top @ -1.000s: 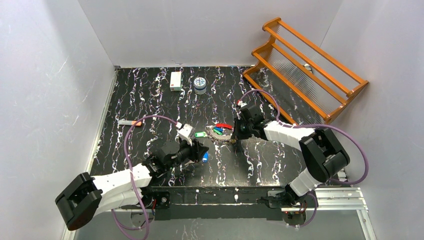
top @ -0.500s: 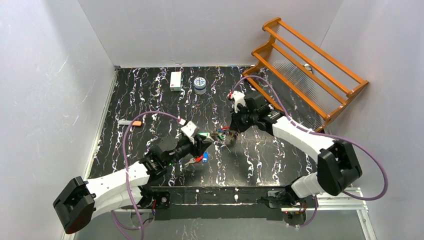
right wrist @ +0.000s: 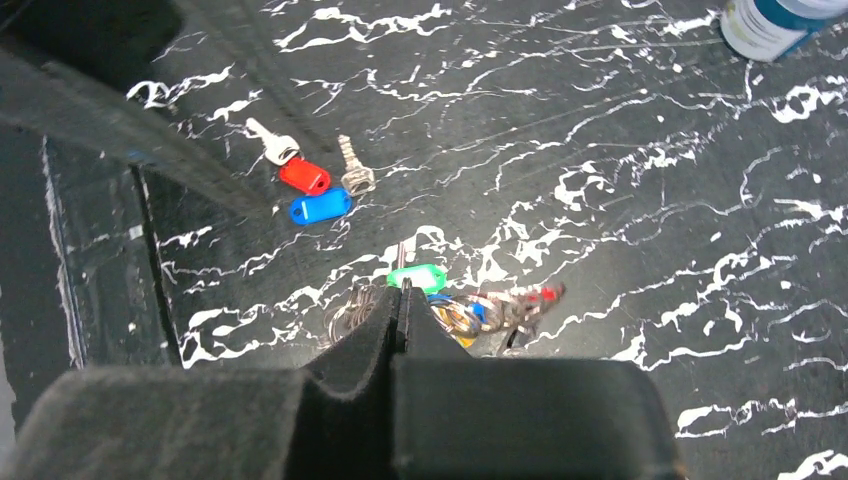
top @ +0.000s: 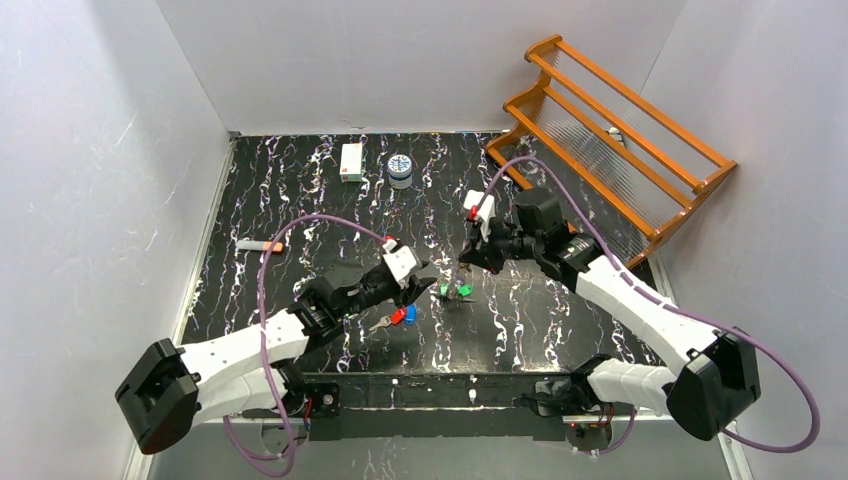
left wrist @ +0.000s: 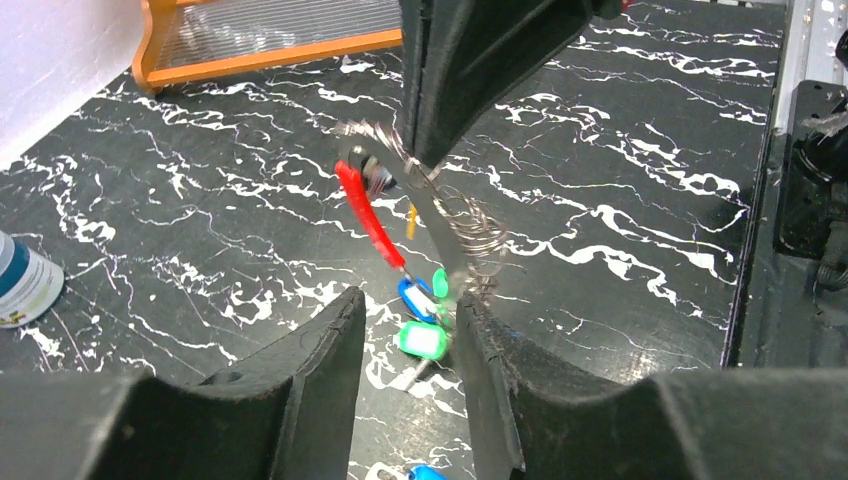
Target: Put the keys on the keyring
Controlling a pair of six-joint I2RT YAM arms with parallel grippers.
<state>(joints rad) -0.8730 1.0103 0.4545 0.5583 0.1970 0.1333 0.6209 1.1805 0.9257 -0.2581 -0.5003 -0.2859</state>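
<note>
My right gripper [top: 468, 264] is shut on the keyring [left wrist: 482, 236] and holds it above the table. The bunch hangs below it with a red-capped key [left wrist: 369, 213], a blue one [left wrist: 415, 298] and a green one [left wrist: 424, 341]. In the right wrist view my gripper [right wrist: 402, 296] is pressed shut, with the green cap [right wrist: 418, 276] just past the tips. My left gripper [top: 420, 281] is open and empty right beside the hanging bunch; in its own view my gripper [left wrist: 407, 302] frames the caps. Loose keys lie on the table: a red-capped one [right wrist: 305, 177] and a blue-capped one [right wrist: 320, 207].
A wooden rack [top: 612, 130] leans at the back right. A white box [top: 351, 161] and a small round tin [top: 400, 170] stand at the back. A pen-like stick [top: 260, 245] lies at the left. The loose keys [top: 397, 317] lie under the left wrist.
My right gripper has lifted the keyring bunch off the table. My left gripper has moved forward and right to the bunch, leaving the loose keys behind.
</note>
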